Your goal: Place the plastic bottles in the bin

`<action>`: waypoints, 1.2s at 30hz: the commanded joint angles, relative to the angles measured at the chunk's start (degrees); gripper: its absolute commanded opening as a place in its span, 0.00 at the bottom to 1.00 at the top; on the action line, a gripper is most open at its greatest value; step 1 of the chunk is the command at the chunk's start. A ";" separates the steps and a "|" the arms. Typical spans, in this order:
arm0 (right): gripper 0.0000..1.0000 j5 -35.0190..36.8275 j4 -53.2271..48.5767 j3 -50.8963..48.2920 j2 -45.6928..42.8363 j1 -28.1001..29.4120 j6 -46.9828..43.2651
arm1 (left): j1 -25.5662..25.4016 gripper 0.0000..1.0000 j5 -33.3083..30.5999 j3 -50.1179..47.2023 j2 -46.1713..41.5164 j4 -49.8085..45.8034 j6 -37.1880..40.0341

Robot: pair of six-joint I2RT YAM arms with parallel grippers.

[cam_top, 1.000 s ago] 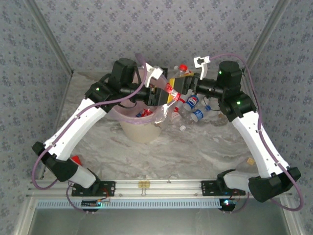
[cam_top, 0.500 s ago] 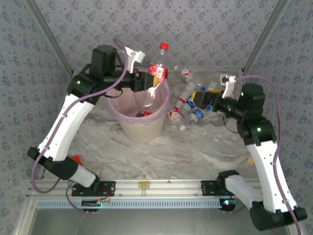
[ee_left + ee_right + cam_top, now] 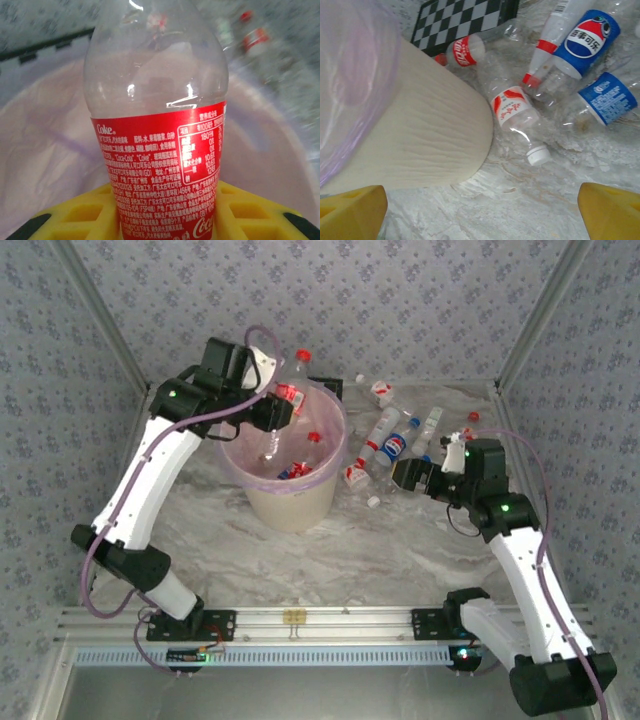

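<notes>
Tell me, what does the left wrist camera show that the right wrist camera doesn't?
Left wrist: a red-labelled Coke bottle gripped in the left end effector, with the pink-lined bin behind it.

Right wrist: the open right end effector, the bin's cream outer wall, a white-capped bottle and a blue Pepsi bottle lying on the marble table beside it, plus a checkerboard.

Shared: the bin's pink liner and yellow fingers at the bottom edge.

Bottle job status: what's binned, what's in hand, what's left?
Done: a few red-labelled bottles lie inside the bin. In hand: the left gripper holds a Coke bottle over the bin's mouth, not yet released. Left: several loose bottles on the table right of the bin; the right gripper faces them, open and empty.
</notes>
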 commanded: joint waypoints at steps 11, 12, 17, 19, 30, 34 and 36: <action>1.00 4.45 2.50 -5.67 1.02 -2.84 1.54 | -4.97 0.00 -13.90 -16.55 0.82 0.85 7.12; 1.00 4.50 2.50 -5.86 0.91 -3.08 1.59 | -5.03 0.00 -13.84 -18.05 0.80 1.83 7.03; 1.00 4.45 2.76 -6.54 0.76 -3.82 2.21 | -5.31 0.00 -14.88 -23.73 2.20 6.14 6.51; 1.00 4.46 2.85 -6.79 0.73 -4.02 2.43 | -5.45 0.00 -15.94 -26.36 2.43 9.19 6.35; 1.00 5.11 2.76 -7.83 -0.05 -5.83 3.85 | -6.45 0.00 -20.17 -32.14 7.47 16.77 4.06; 1.00 6.58 1.98 -8.29 -0.57 -7.15 4.75 | -6.45 0.00 -19.96 -33.26 8.23 19.01 2.39; 1.00 7.16 1.45 -8.30 -0.83 -8.41 5.14 | -6.45 0.08 -19.88 -32.84 8.36 18.87 1.55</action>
